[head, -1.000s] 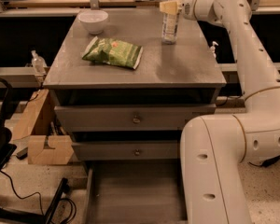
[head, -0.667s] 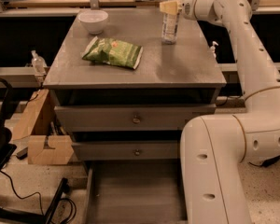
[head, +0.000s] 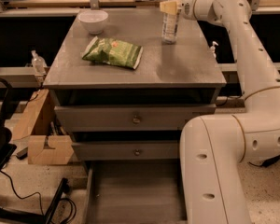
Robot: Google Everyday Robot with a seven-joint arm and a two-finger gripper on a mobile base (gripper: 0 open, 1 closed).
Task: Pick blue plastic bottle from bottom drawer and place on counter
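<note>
While the arm [head: 252,55] is arching over from the right, you're looking at the tool [head: 170,6] sitting at the cap end of the blue plastic bottle [head: 169,28], over the far right part of the table [head: 177,64]. The bottle is standing upright on the table top, with its long axis running vertical. Its cap is pointing straight up into the tool and its base is resting flat on the grey surface. The tool is lining up level with the bottle's neck, reaching in from the right side. You cannot tell from this angle whether the tool is clamping the neck or has let go.

The bottom drawer [head: 135,195] is hanging open at the foot of the cabinet, and the arm's lower link is covering its right edge. The two upper drawers [head: 136,119] are sitting closed, with their round knobs facing you.

A green snack bag [head: 113,52] is lying flat left of centre on the table, well apart from the bottle. A white bowl [head: 93,21] is sitting near the far left corner. A cardboard box [head: 42,134] is leaning beside the cabinet on the floor at left.
</note>
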